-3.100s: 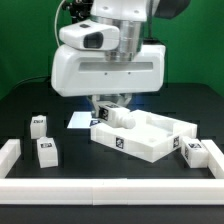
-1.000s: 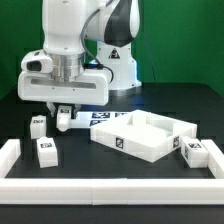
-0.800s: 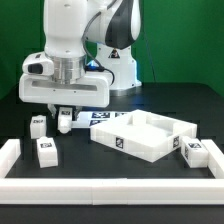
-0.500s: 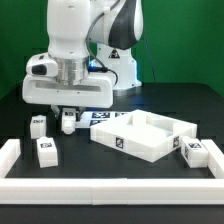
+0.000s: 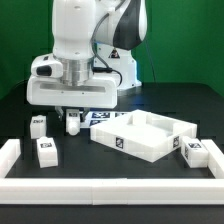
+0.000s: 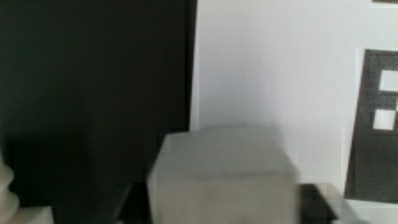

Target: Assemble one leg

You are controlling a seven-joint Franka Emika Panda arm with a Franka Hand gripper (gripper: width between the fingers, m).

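My gripper (image 5: pixel 71 116) hangs low over the table, left of the panel in the exterior view. It is shut on a leg (image 5: pixel 72 124), a small white post held level just above the table. In the wrist view the leg (image 6: pixel 222 178) fills the space between the jaws, with a dark finger (image 6: pixel 331 202) beside it. Two more legs (image 5: pixel 38 126) (image 5: pixel 46 151) lie at the exterior view's left. Another leg (image 5: pixel 193 152) lies at the right, by the large white rimmed panel (image 5: pixel 150 138).
The marker board (image 5: pixel 99 116) lies flat just behind the held leg, and its white surface and a tag (image 6: pixel 381 110) show in the wrist view. Low white rails run along the front (image 5: pixel 100 190), the left (image 5: pixel 8 155) and the right (image 5: pixel 213 160).
Three seconds ago the gripper was by the panel's left corner. Over the last second it has drifted slowly to the exterior view's right with the leg in it.
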